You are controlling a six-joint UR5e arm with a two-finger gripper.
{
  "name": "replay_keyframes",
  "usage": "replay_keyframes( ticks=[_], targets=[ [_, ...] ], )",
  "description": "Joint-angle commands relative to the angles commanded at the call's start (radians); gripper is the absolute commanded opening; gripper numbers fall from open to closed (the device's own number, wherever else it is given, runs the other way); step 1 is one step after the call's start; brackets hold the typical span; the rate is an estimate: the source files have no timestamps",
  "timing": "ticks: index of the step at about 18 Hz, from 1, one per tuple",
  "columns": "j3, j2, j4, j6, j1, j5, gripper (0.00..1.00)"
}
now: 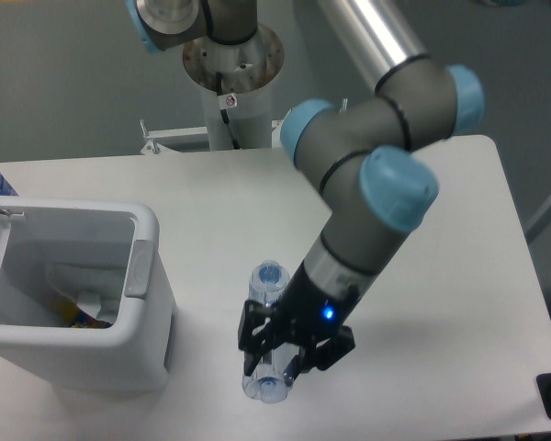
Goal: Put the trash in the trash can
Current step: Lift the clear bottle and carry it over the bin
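White tabletop [441, 303] fills the scene beneath a grey-and-blue UR5e arm [386, 175]. Nearest the camera, the black two-finger gripper [280, 354] is clamped around a crushed clear plastic bottle with a pale blue cap [266, 276], held at its middle above the table's front edge. To the left, well apart from the bottle, stands the large white rectangular plastic trash can with a grey side panel [142, 266], some discarded items visible inside. Behind it, the arm's base pedestal [231, 101] rises against a grey floor.

Arm angled down over the table, gripper [277, 354] jaws clamped.
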Motion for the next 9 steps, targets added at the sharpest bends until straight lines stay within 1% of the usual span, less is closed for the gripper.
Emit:
replay_keyframes(
  ticks=[2,5,9],
  targets=[
    [0.0,0.028,0.005,0.002,0.014,-0.051,0.28],
    [0.0,0.06,0.044,-0.002,0.018,-0.121,0.27],
    [0.0,0.098,0.072,-0.005,0.017,-0.221,0.27]
  ],
)
